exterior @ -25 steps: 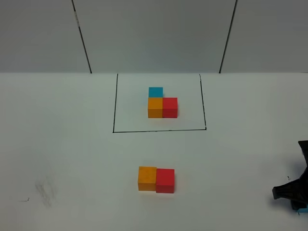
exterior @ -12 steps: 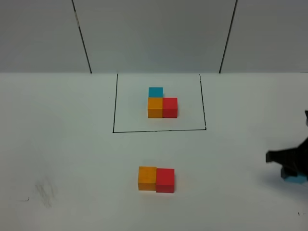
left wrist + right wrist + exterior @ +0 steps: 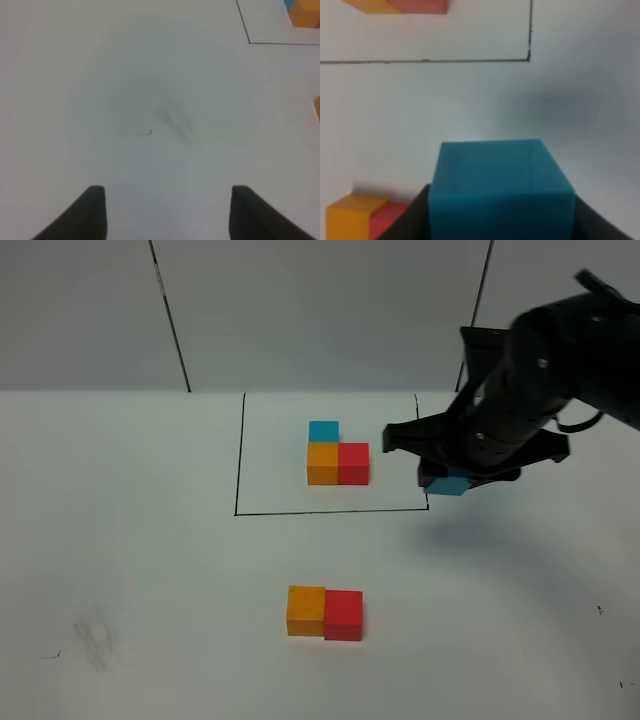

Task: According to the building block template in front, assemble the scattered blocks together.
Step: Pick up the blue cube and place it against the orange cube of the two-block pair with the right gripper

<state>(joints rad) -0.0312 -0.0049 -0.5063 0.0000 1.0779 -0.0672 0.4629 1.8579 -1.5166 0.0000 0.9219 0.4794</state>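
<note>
Near left: left gripper (image 3: 167, 212) short of a grey scuff (image 3: 175, 120) on the white table (image 3: 150, 540), black fingers spread, nothing between them. Near centre: matte orange cube (image 3: 306, 610) and matte red cube (image 3: 343, 615), unframed, touching side by side, orange on the left. Farther right: right gripper (image 3: 450, 475) clamped on a light blue cube (image 3: 501, 187), held off the table above the near right corner of the thin black-lined rectangle (image 3: 330, 511); inside it the L-shaped template trio (image 3: 337, 462), orange, red to its right, blue behind orange.

Right end effector (image 3: 447, 480) grips blue cube (image 3: 500, 180) aloft (left end effector (image 3: 167, 215) parted).
</note>
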